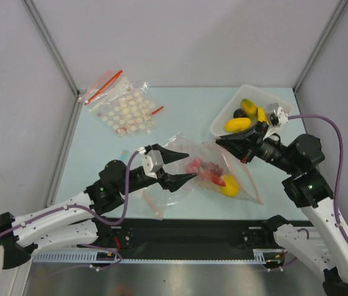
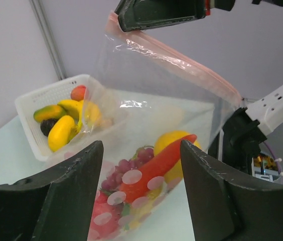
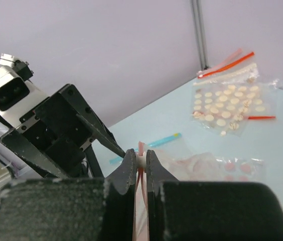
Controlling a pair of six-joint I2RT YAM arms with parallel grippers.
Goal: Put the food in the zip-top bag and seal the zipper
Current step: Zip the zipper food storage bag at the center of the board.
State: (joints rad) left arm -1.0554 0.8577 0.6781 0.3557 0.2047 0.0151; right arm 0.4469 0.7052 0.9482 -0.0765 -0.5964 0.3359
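Note:
The zip-top bag (image 1: 206, 161) stands lifted at mid-table, with a red chili (image 2: 156, 168), dark grapes (image 2: 126, 168) and a yellow fruit (image 2: 174, 143) inside. Pale pink dots show over the food in the left wrist view. My right gripper (image 1: 222, 143) is shut on the pink-red zipper (image 2: 191, 68) at one end and holds the mouth up; the strip runs between its fingers in the right wrist view (image 3: 140, 159). My left gripper (image 1: 189, 166) is open beside the bag's other side, and its fingers (image 2: 66, 201) frame the food without holding anything.
A white basket (image 1: 220, 121) at the back right holds more food: yellow fruit (image 2: 61, 131), a dark piece (image 1: 240, 113) and a peach (image 2: 79, 92). White-dotted bags (image 1: 124, 111) lie at the back left. A flat bag's red strip (image 1: 152, 203) lies under the left arm.

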